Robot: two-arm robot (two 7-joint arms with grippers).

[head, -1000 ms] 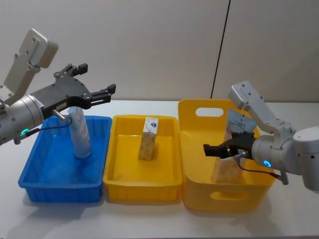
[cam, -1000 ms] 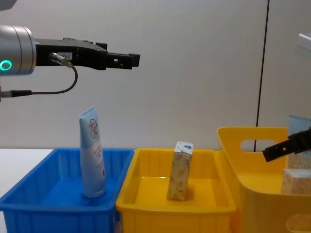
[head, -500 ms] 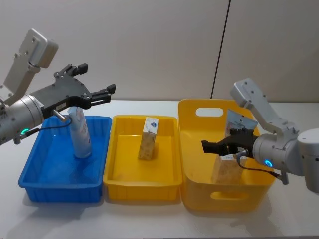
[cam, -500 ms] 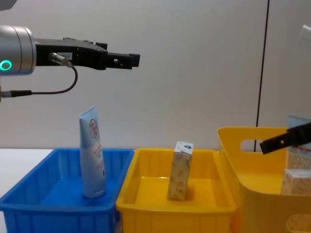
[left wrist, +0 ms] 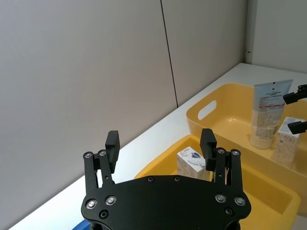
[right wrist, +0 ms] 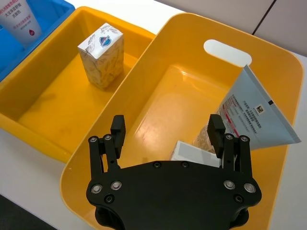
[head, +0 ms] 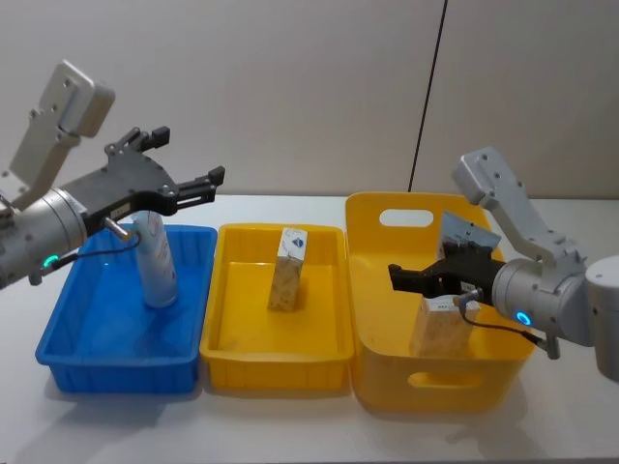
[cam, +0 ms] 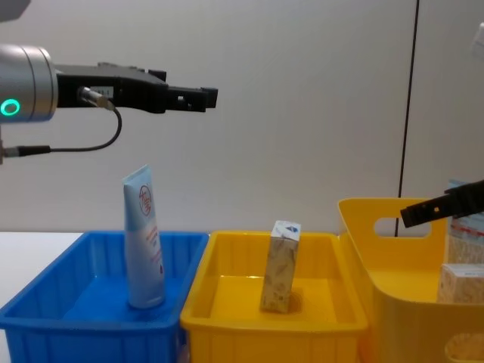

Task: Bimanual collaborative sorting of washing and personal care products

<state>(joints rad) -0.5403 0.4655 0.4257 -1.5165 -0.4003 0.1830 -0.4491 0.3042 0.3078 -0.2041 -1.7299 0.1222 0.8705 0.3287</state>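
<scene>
Nearest the robot runs a row of three bins on the white table (head: pixel 290 425): a blue tray (head: pixel 68 358) on the left, a shallow yellow tray (head: pixel 276 372) in the middle, a deeper yellow basket (head: pixel 387 387) with handle slots on the right; in the blue tray a pale squeeze tube (head: pixel 155 261) stands upright on its cap; in the middle tray a beige mottled carton (head: pixel 287 271) stands upright, white top uppermost; in the basket a second carton (head: pixel 440 329) stands near the middle, toward the front, and a second tube (right wrist: pixel 254 117) leans tilted against the far right corner (its crimped end up).

The right gripper (head: pixel 398 277) hovers over the basket, just above the carton there; its jaws stand spread apart with nothing between them, as the right wrist view shows plainly; the fingers (right wrist: pixel 118 125) touch neither carton nor tube.

Farther back and higher, the left gripper (head: pixel 198 184) hangs above the blue tray, well clear of the upright tube; its jaws are likewise parted and hold nothing; behind everything rises a plain grey wall (head: pixel 290 87).
</scene>
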